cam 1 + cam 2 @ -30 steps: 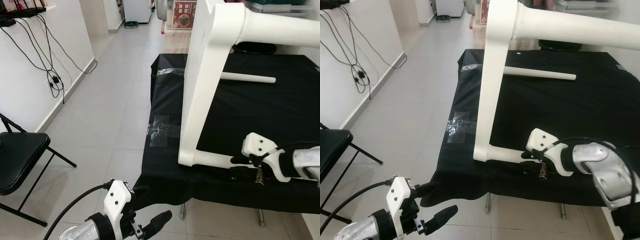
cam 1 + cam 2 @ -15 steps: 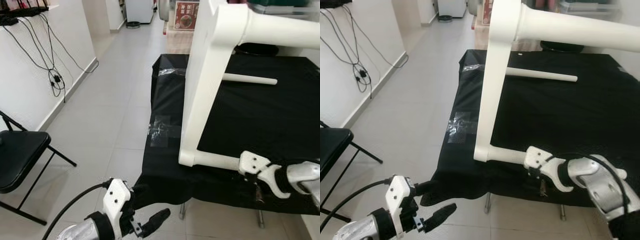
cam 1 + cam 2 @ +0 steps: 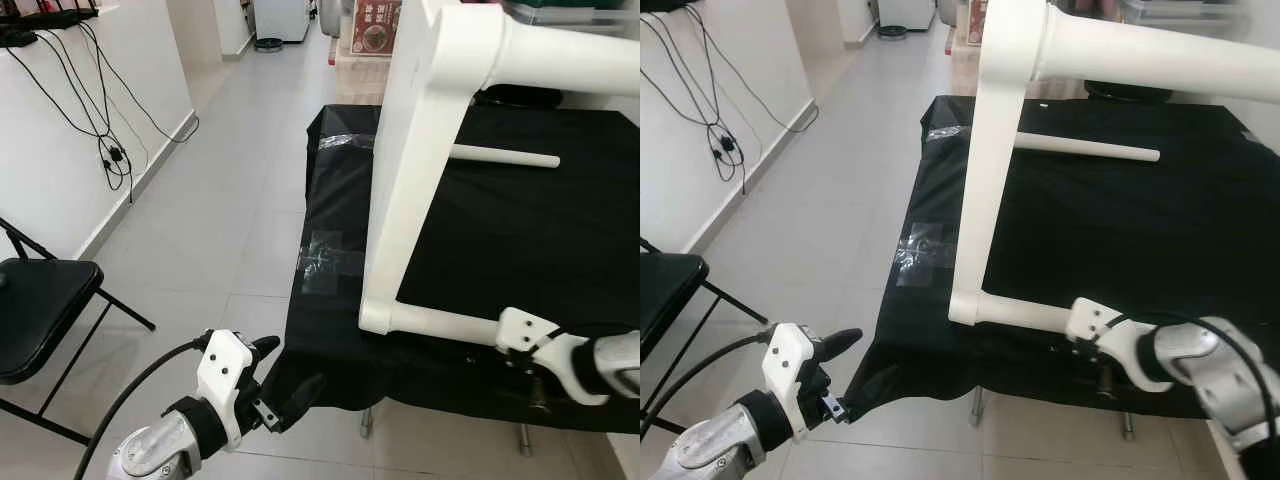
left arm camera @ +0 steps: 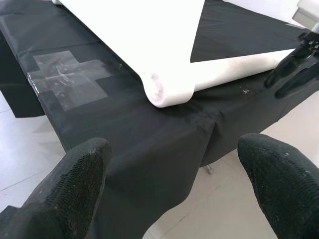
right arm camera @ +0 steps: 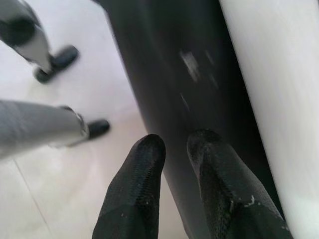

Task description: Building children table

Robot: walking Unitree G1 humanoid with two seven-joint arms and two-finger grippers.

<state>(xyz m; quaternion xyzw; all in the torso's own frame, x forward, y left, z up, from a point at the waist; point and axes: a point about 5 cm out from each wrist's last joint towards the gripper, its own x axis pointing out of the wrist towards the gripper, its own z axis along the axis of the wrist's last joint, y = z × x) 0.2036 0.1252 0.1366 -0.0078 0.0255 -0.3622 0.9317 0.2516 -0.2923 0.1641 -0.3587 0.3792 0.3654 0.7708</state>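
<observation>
Since the earlier frame, left hand has risen toward the near-left corner of the black-draped tabletop, fingers spread wide, gripping nothing. Right hand has slid right along the near edge and now sits below the white table frame, fingers nearly closed, empty. Frame stands upright on the tabletop, its lower rail along the near edge; another of its white legs lies farther back.

Open tiled floor left of black-draped table; white frame blocking its near edge.
</observation>
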